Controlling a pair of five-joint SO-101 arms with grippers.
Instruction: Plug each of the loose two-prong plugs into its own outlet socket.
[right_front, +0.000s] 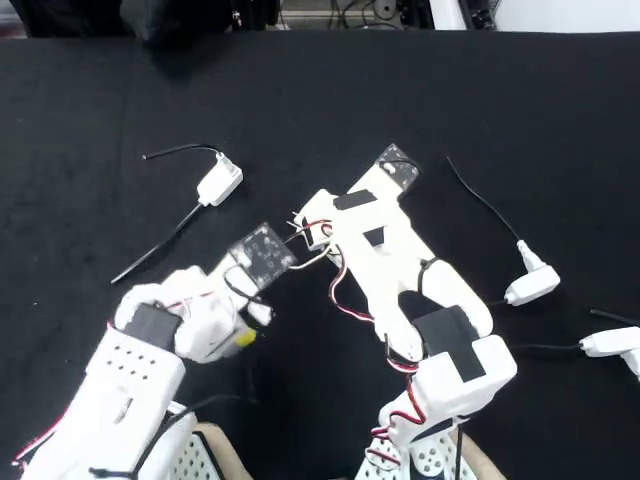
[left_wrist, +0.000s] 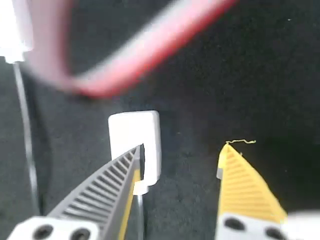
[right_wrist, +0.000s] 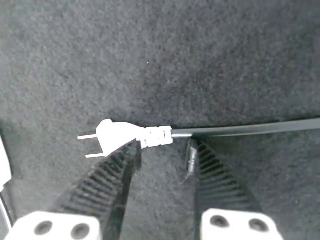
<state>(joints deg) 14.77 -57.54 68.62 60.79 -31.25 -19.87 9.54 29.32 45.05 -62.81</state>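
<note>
Right hand (right_wrist: 164, 146) is hovering open, holding nothing, right by a loose two-prong plug (right_wrist: 120, 137) lying on the table (right_wrist: 200, 60); left hand (left_wrist: 183, 147) is gaping empty beside a white corded block (left_wrist: 135, 135). A plug on the right side of the table is already looking plugged in.

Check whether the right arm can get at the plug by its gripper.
Probably yes. The right gripper is open, with its fingertips on either side of the neck of the plug, which lies flat on the mat. Nothing lies between them.
</note>
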